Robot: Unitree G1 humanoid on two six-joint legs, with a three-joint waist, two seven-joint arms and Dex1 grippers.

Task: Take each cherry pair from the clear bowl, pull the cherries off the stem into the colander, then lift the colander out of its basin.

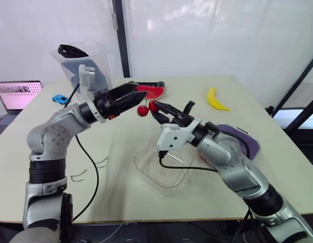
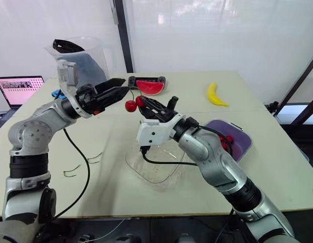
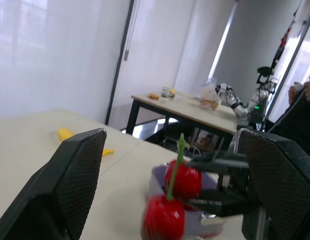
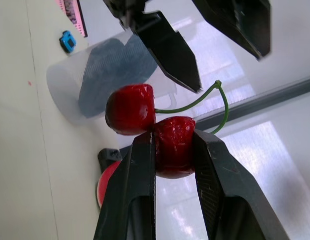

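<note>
1. Cherry pair [image 4: 129, 109]: in the air above the far rim of the bowl [image 1: 164, 169]. Both fruits are on one green stem.
2. Right gripper [image 4: 174, 136]: fingers clenched on one cherry, and the other cherry hangs free beside it.
3. Left gripper [image 1: 135, 94]: fingers spread wide, gripping nothing. The tips sit close by the stem (contact unclear).
4. Colander [image 2: 231, 140]: purple, on the table right of the bowl, with red cherries inside.
5. Beyond the bowl: a watermelon slice [image 1: 151, 92], and a banana [image 1: 216, 98] farther right.
</note>
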